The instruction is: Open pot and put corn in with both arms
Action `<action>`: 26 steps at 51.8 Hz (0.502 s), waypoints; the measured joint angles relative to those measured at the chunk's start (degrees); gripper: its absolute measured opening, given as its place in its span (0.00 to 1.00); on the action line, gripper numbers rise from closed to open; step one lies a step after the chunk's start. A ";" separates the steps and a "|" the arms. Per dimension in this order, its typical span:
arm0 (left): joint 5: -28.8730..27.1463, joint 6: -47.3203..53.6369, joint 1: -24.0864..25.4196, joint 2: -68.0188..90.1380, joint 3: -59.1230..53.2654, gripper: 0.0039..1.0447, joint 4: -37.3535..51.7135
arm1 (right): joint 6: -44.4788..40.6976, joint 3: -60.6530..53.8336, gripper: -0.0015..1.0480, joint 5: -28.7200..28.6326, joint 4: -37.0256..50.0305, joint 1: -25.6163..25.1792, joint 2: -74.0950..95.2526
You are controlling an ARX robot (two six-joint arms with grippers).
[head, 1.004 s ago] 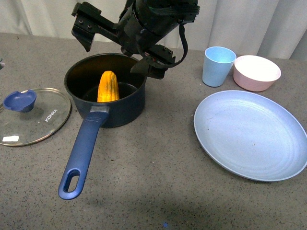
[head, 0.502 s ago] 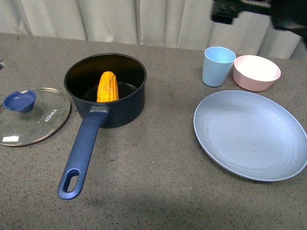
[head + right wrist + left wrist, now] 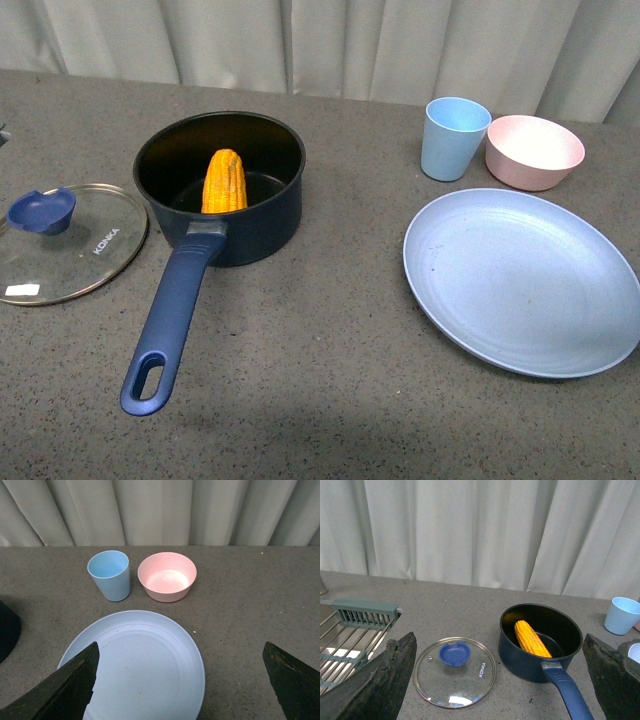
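Note:
The dark navy pot [image 3: 268,215] stands open on the grey table, its long blue handle [image 3: 170,312] pointing toward me. The yellow-orange corn [image 3: 224,181] leans inside it against the near wall. Pot [image 3: 517,655] and corn [image 3: 531,638] also show in the left wrist view. The glass lid [image 3: 70,243] with a blue knob lies flat left of the pot. Neither arm shows in the front view. My left gripper [image 3: 502,680] is open and empty, high above lid and pot. My right gripper [image 3: 185,680] is open and empty, high above the blue plate [image 3: 145,660].
A large light-blue plate [image 3: 520,280] lies at the right. A light-blue cup [image 3: 455,137] and a pink bowl [image 3: 535,150] stand behind it. A metal dish rack [image 3: 350,630] is far left in the left wrist view. A curtain hangs behind the table.
The right arm was over the pot a second ago, then drew up and to the right, and has now left the front view. Pot, corn and lid have not moved.

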 joint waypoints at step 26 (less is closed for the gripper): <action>-0.02 0.00 0.00 0.00 0.00 0.94 0.00 | -4.98 -15.58 0.22 -8.17 26.99 -6.99 -7.43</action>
